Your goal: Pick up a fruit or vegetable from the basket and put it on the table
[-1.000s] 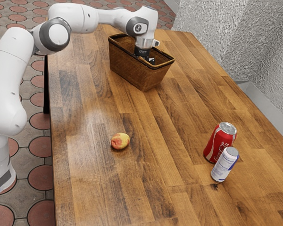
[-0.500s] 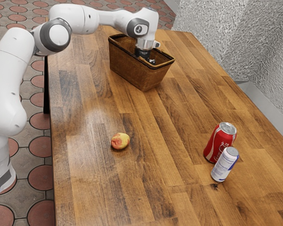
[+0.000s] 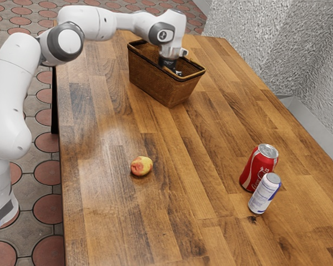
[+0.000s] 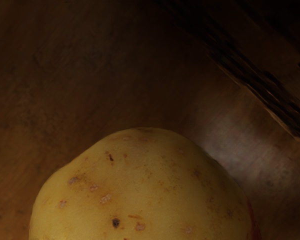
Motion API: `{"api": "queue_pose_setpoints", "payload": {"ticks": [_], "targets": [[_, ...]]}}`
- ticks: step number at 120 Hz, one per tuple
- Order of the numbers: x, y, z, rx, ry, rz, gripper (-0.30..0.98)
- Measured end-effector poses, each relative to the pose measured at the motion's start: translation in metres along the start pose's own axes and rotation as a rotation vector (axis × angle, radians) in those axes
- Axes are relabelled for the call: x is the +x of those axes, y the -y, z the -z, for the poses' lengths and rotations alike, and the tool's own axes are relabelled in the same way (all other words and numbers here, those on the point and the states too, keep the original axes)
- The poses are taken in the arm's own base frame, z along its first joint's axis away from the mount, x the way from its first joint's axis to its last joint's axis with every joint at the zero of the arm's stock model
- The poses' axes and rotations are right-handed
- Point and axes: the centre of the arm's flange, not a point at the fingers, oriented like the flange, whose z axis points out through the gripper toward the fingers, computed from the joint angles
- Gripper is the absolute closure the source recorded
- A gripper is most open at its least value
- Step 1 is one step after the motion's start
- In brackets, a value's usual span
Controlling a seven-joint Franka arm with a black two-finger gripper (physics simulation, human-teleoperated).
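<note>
My gripper (image 3: 169,65) reaches down into the brown wicker basket (image 3: 155,82) at the back of the table, near the end toward the exterior view's right. The basket wall hides its fingertips. In the wrist view a large yellow fruit (image 4: 145,192) with brown specks lies just under my hand, close to the camera. Whether the fingers touch it is hidden. A red and yellow fruit (image 3: 141,166) rests on the table, apart from the basket.
A red soda can (image 3: 258,169) and a smaller white-blue can (image 3: 264,194) stand close together toward the exterior view's right. The wooden table (image 3: 172,221) spreads between them and the arm's base. The basket's rim surrounds my hand.
My hand sank slightly into the basket and shifted a little earlier on; over the last half second it has barely moved. The fruit on the table and the cans stayed put.
</note>
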Motion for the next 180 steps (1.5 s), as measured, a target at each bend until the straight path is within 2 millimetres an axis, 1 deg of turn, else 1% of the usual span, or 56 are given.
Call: {"api": "queue_pose_setpoints", "payload": {"ticks": [10,17,42,56,64,73,78,86,92,97,102,109,119,126,139,149,164,172,180], "targets": [[0.003,0.005,0.002,-0.004,0.001,0.005,0.34],[0.005,0.007,0.004,-0.007,0.003,0.008,0.38],[0.009,0.016,0.017,-0.020,-0.001,0.015,0.37],[0.007,0.023,0.039,-0.056,0.004,0.018,0.37],[0.001,0.026,0.061,-0.085,0.001,0.010,0.37],[-0.012,0.030,0.098,-0.125,-0.013,-0.007,0.37],[-0.023,0.033,0.124,-0.150,-0.029,-0.020,0.37],[-0.052,0.031,0.171,-0.167,-0.089,-0.048,0.37],[-0.081,0.023,0.201,-0.181,-0.130,-0.085,0.37],[-0.105,0.014,0.219,-0.190,-0.156,-0.121,0.36],[-0.125,0.003,0.227,-0.195,-0.166,-0.160,0.36],[-0.151,-0.018,0.229,-0.197,-0.171,-0.223,0.37],[-0.174,-0.042,0.223,-0.205,-0.177,-0.307,0.37],[-0.176,-0.055,0.214,-0.210,-0.190,-0.346,0.37],[-0.174,-0.083,0.182,-0.202,-0.225,-0.414,0.37],[-0.177,-0.103,0.164,-0.214,-0.243,-0.478,0.37],[-0.190,-0.121,0.159,-0.223,-0.301,-0.574,0.37],[-0.193,-0.126,0.158,-0.220,-0.329,-0.613,0.37],[-0.190,-0.132,0.150,-0.221,-0.339,-0.648,0.29]]}}
